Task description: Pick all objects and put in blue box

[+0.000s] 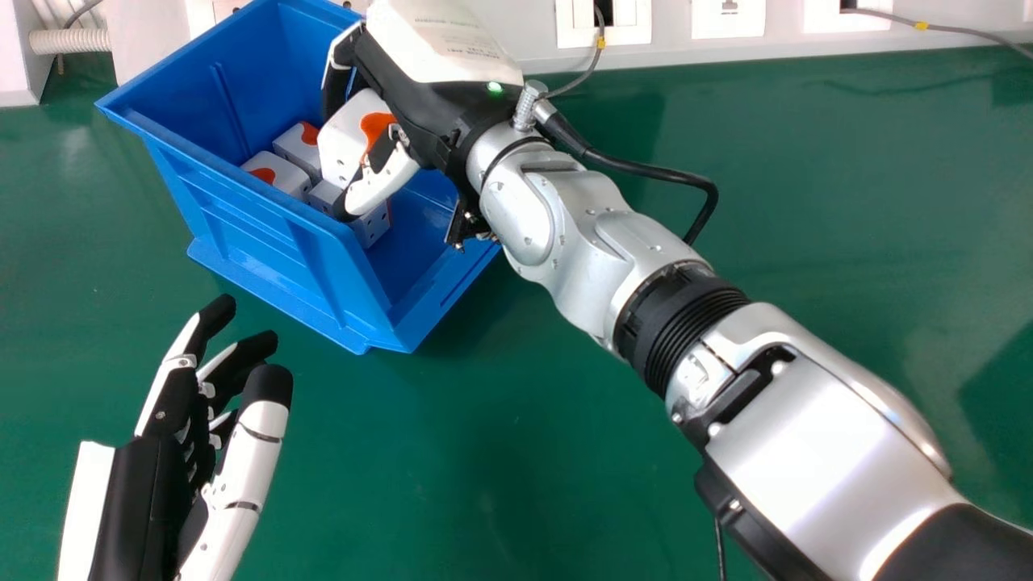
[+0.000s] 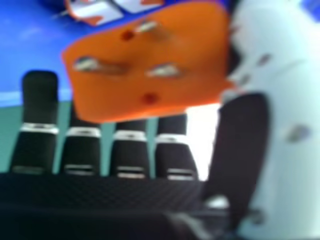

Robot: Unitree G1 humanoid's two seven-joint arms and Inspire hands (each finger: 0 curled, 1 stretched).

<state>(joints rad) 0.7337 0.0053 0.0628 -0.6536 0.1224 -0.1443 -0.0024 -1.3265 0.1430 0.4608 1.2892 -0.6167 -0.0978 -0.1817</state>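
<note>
My right hand is over the blue box in the head view, curled round a white block with an orange patch. In the right hand view, the block's orange face lies between the fingers and thumb of my right hand. Inside the box are several white blocks: one with an orange patch, another with an orange spot and a dotted one partly behind my thumb. My left hand is open at the lower left, apart from the box.
The box stands on a green table near the back wall, where sockets and cables are. A corrugated hose shows at the far left. My right forearm crosses the table's right side.
</note>
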